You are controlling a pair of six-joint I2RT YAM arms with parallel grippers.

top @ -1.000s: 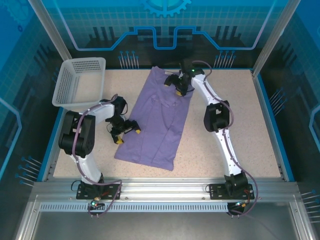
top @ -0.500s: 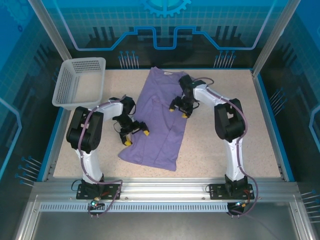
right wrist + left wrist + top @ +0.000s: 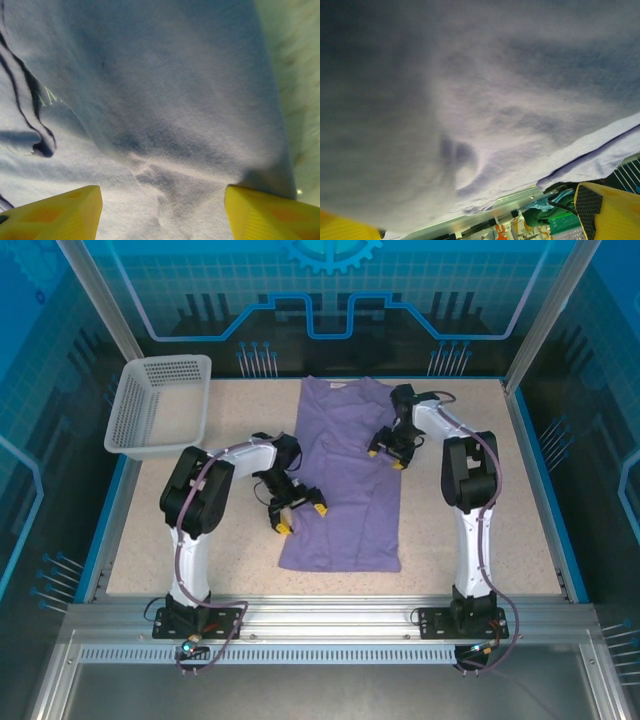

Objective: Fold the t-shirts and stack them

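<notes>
Left tool [image 3: 300,519] and right tool [image 3: 386,458] both spread on the t-shirt [image 3: 348,515], lying lengthwise, neck far, hem near.

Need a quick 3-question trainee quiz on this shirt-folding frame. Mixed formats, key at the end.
1. True or false: the t-shirt lies inside the basket.
2. Where does the basket stand on the table? A) far left corner B) near right corner C) centre, under the shirt
3. Fill in: the right gripper, at the shirt's right edge, has its fingers ___ (open/shut).
Key: 1 false; 2 A; 3 open.
</notes>
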